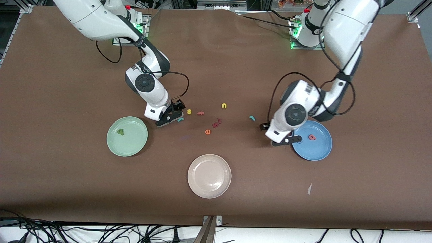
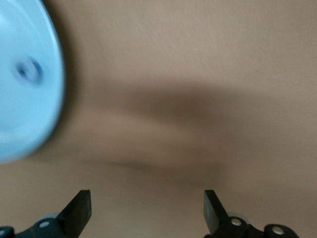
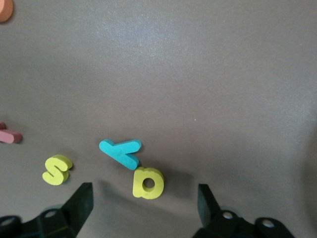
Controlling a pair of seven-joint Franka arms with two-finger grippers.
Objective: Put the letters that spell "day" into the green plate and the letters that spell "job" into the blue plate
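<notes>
The right pincer (image 3: 143,198) hangs spread just above the surface, straddling the yellow "a" (image 3: 147,183), which touches the teal-blue "y" (image 3: 121,152); the yellow "s" (image 3: 56,169) lies beside them. The dark green "d" (image 1: 120,132) rests in the pale mint-green plate (image 1: 135,145). The left pincer (image 2: 147,210) is spread over bare surface at the blue plate's (image 1: 320,152) rim; the plate holds the pinkish-red "b" (image 1: 312,137) and blue "o" (image 2: 28,71). The teal "j" (image 1: 252,117) lies mid-surface.
</notes>
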